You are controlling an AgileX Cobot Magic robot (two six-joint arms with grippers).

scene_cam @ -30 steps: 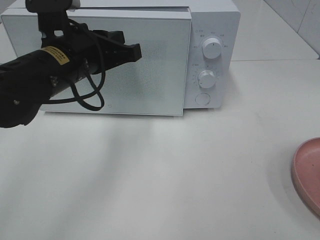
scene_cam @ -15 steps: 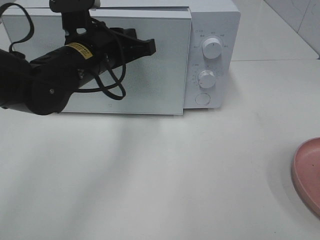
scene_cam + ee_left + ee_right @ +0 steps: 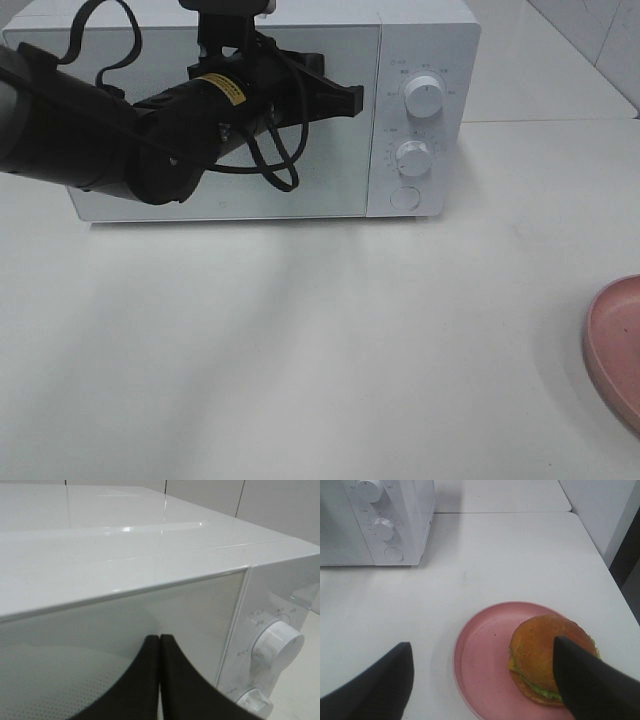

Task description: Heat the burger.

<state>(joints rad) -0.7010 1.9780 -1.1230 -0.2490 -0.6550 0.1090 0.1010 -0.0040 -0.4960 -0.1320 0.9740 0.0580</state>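
White table (image 3: pixel 350 340), microwave (image 3: pixel 425 60) at back edge. Burger (image 3: pixel 547 657) sitting on pink plate (image 3: pixel 480 665) near right edge, off-centre toward plate's right rim. Likely light, soft and stacked, glossy bun maybe slippery; best taken low across the sides, gently, to avoid squashing or shearing layers. Right gripper (image 3: pixel 485 680) spread wide above plate, holding nothing. Left gripper (image 3: pixel 159 680) pressed shut, empty, at microwave door (image 3: pixel 340 190). Door now flush, ajar earlier; left arm further right.

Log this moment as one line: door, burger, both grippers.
microwave door: closed | burger: on pink plate, outside microwave | left gripper: shut, at door | right gripper: open above plate
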